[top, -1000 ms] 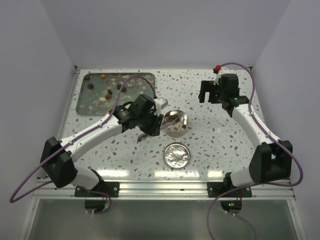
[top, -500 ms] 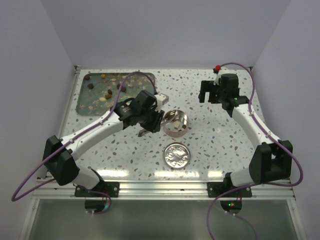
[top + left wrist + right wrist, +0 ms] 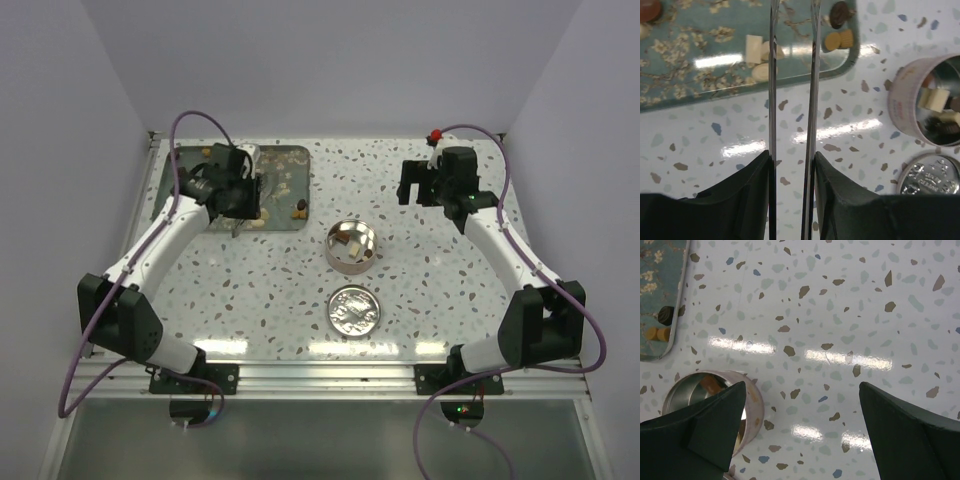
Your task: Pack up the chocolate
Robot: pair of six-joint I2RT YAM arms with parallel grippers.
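The chocolate lies as small lumps on a teal flowered tray (image 3: 185, 210) at the back left: pale pieces (image 3: 754, 48), a dark one (image 3: 840, 14) and tan ones (image 3: 837, 40). A few lumps (image 3: 935, 99) lie in the open round tin (image 3: 351, 247). My left gripper (image 3: 243, 205) hovers over the tray's near edge. Its two long thin blades (image 3: 772, 100) stand slightly apart with nothing between them, and their tips run out of the wrist view. My right gripper (image 3: 425, 185) is wide open and empty at the back right, above bare table beside the tin (image 3: 755, 400).
The tin's embossed silver lid (image 3: 354, 310) lies flat in front of the tin and also shows in the left wrist view (image 3: 930, 175). The tray's corner (image 3: 660, 290) shows in the right wrist view. Grey walls close in the speckled table (image 3: 450, 290) on three sides.
My left arm has swung from beside the tin back and left to the tray. The right arm has not moved.
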